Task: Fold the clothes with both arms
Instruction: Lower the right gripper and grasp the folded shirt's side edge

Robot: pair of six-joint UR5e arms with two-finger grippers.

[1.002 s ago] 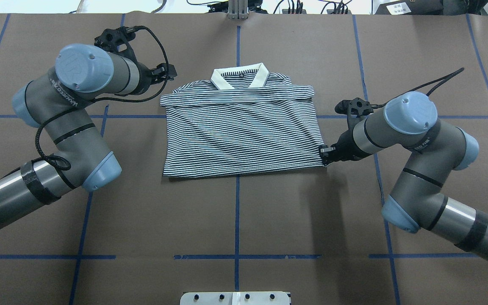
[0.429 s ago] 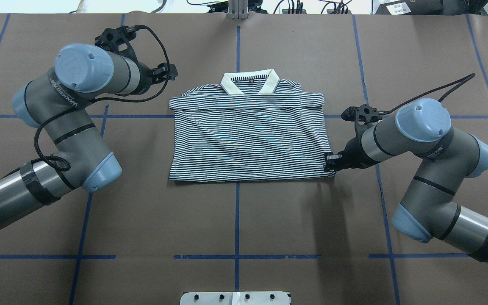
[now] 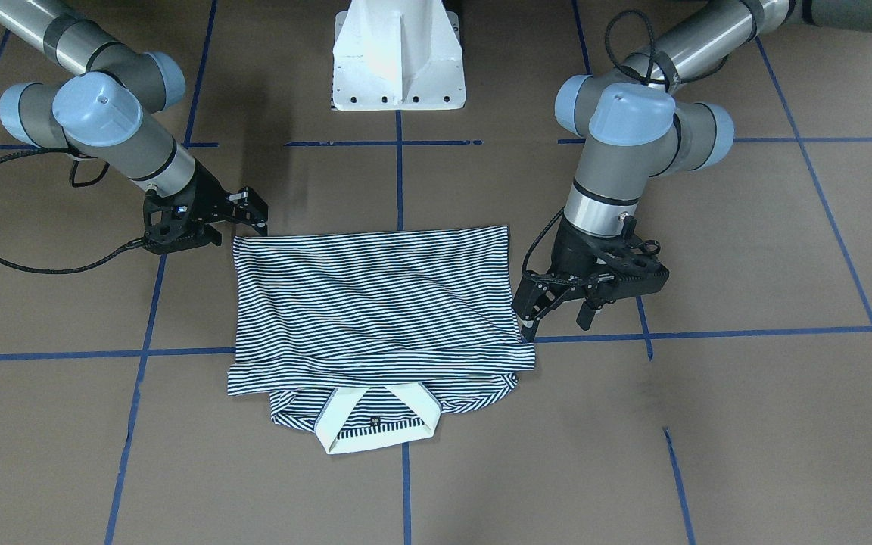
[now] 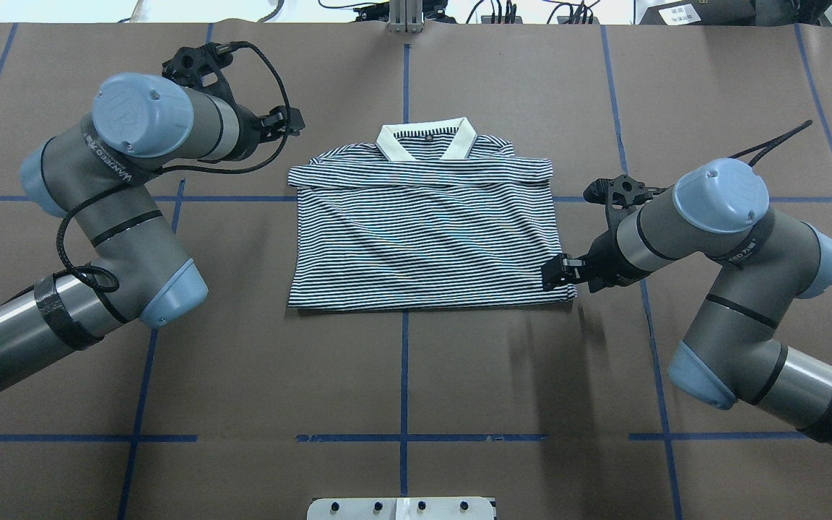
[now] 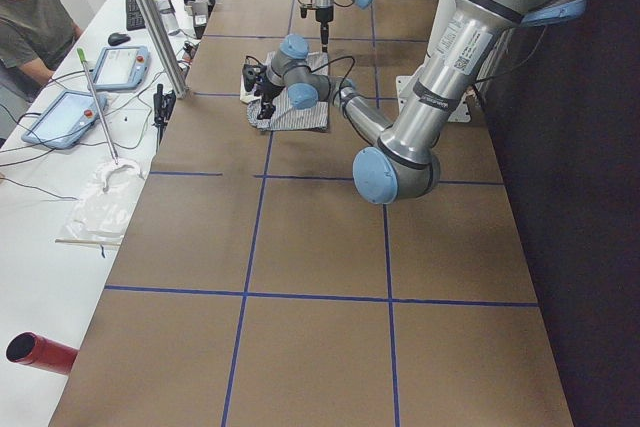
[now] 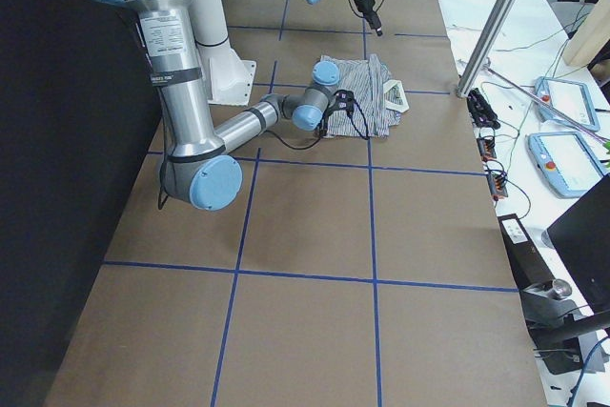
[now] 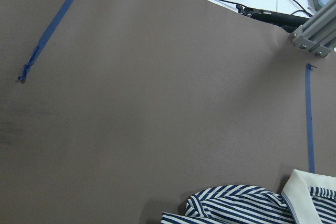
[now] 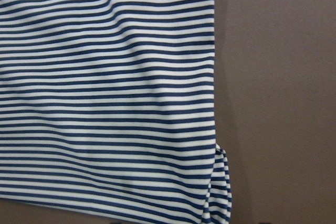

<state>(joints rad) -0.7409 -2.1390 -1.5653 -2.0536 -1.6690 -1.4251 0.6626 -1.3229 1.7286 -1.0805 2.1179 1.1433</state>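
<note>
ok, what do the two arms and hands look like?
Left arm and right arm match: grey links, silver tubes, light-blue joint caps, black bands, white lettering on a grey link. Left hand and right hand are black, two-fingered, with skeletal frames. A black braided cable loops off each wrist.

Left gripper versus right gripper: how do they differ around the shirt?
The left gripper hangs beside the collar end of the polo shirt, clear of the fabric; the right gripper sits at its hem corner on the opposite side.
The left gripper's fingers are spread open; the right gripper's are still opening.
The left gripper's wrist view shows mostly bare table; the right gripper's is filled with stripes.
Both are black; the shirt lies flat.
</note>
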